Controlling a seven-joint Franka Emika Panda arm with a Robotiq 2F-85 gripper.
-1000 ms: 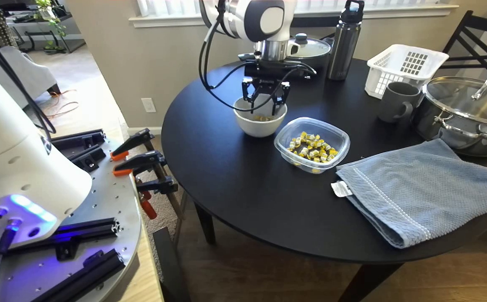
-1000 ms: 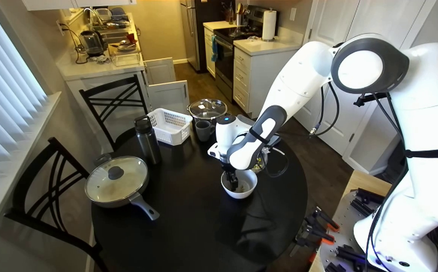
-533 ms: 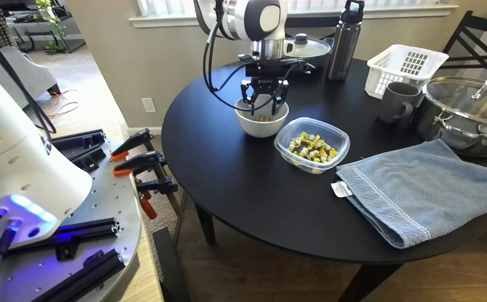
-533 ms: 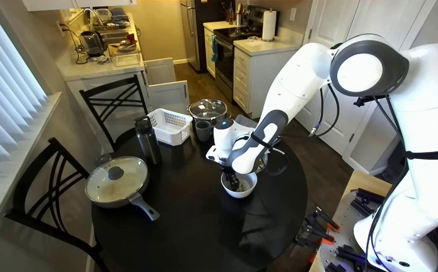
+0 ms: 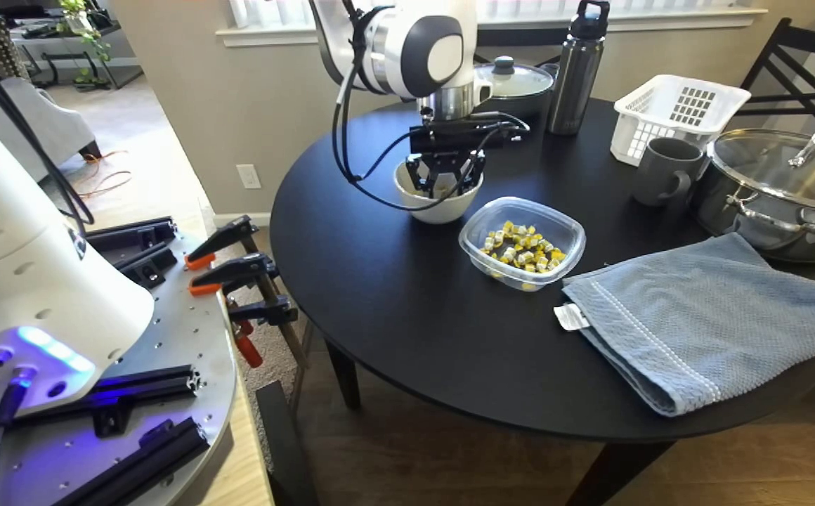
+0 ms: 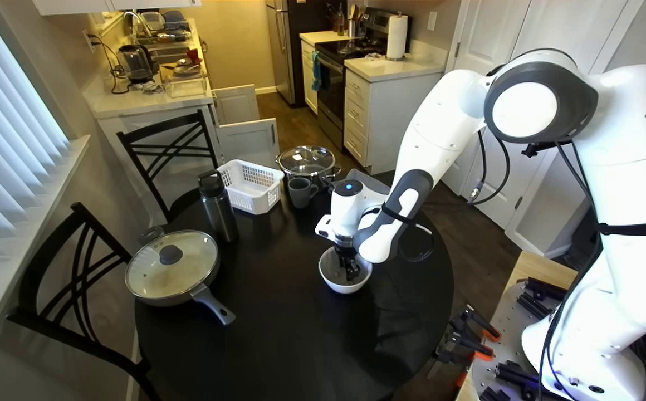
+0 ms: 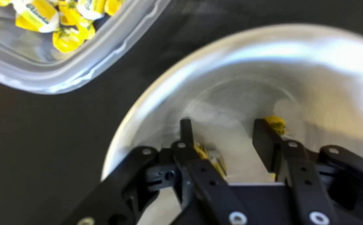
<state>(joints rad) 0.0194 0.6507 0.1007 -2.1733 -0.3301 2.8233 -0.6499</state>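
Note:
My gripper (image 7: 222, 132) reaches down inside a white bowl (image 5: 435, 213) on the black table. In the wrist view its fingers (image 7: 264, 143) stand apart, with nothing clasped between them. Yellow-and-white wrapped candies lie in the bowl. One candy (image 7: 275, 124) shows just beyond the right finger. Another candy (image 7: 214, 161) lies by the left finger, partly hidden by it. In an exterior view the gripper (image 6: 351, 272) is low in the bowl (image 6: 328, 278). Whether the fingertips touch the bowl is unclear. A clear plastic container (image 5: 555, 228) with several wrapped candies (image 5: 520, 247) stands beside the bowl.
A blue towel (image 5: 716, 316), grey mug (image 5: 667, 169), steel pot (image 5: 773, 211), white basket (image 5: 681, 105) and bottle (image 5: 576, 77) stand on the table. A lidded pan (image 6: 172, 267) with its handle sticking out is near the window. Black cables loop around the wrist.
The gripper has gone lower into the bowl and its wrist has tilted. The bowl has shifted slightly, and looks a little tipped. The clear container has not moved.

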